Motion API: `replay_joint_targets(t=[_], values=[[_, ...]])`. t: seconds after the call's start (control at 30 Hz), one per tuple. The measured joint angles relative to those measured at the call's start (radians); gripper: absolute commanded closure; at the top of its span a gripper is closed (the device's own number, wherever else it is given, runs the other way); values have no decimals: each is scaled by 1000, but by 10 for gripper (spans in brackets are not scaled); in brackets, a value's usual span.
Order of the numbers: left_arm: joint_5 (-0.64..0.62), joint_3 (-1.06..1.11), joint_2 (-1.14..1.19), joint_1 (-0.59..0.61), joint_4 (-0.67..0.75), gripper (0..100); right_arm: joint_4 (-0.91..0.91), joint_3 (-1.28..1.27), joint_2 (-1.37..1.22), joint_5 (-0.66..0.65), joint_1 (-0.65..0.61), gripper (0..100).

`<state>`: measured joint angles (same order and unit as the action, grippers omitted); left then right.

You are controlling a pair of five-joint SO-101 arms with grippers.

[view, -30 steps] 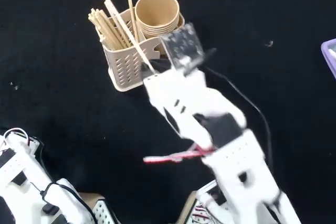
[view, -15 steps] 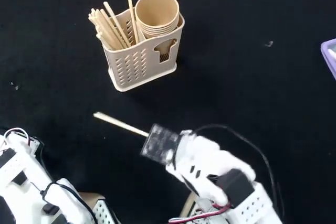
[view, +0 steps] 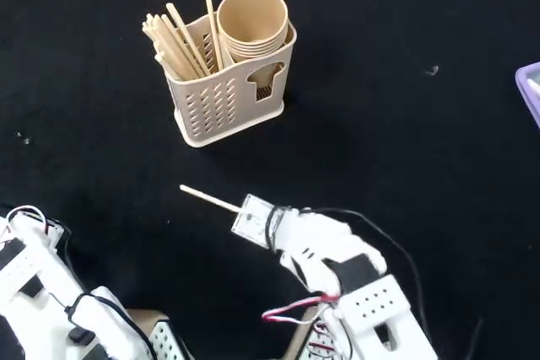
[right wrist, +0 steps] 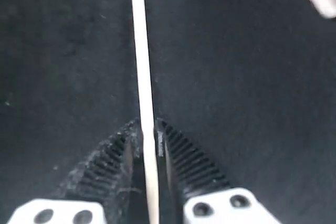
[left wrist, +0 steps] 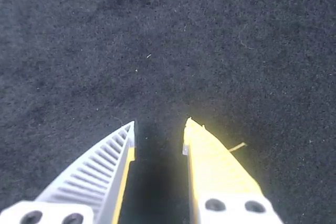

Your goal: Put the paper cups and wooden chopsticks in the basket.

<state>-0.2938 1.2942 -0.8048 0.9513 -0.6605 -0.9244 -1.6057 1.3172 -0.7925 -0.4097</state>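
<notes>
One purple object (view: 530, 88) well apart from basket (view: 213, 109)

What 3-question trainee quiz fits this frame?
1. Short answer: what does the right hand grip?
2. True or false: the paper cups sit stacked inside the basket.
3. The left hand is: A) open and empty B) shut on a cup C) inside the basket.

Key: 1. a wooden chopstick; 2. true; 3. A.
</notes>
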Motion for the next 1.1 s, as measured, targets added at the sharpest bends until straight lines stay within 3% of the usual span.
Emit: replay_joint_targets(t=[0.13,0.3,0.4,0.57,0.83,0.9,1.0,1.1], values=[[0,0,0,0,0,845,-74,144,-141,58,8,809],[0,0,0,0,0,845,-120,376,-376,201,-3,806],[0,0,0,0,0,845,-120,482,-525,233,-84,807],[0,0,0,0,0,845,20,574,-787,267,-232,808],[0,0,0,0,0,845,132,795,-1241,279,-252,809],[0,0,0,0,0,845,133,844,-1313,281,-252,835],[0,0,0,0,0,845,101,904,-1364,261,-250,993],[0,0,0,0,0,845,84,948,-1376,226,-244,992]])
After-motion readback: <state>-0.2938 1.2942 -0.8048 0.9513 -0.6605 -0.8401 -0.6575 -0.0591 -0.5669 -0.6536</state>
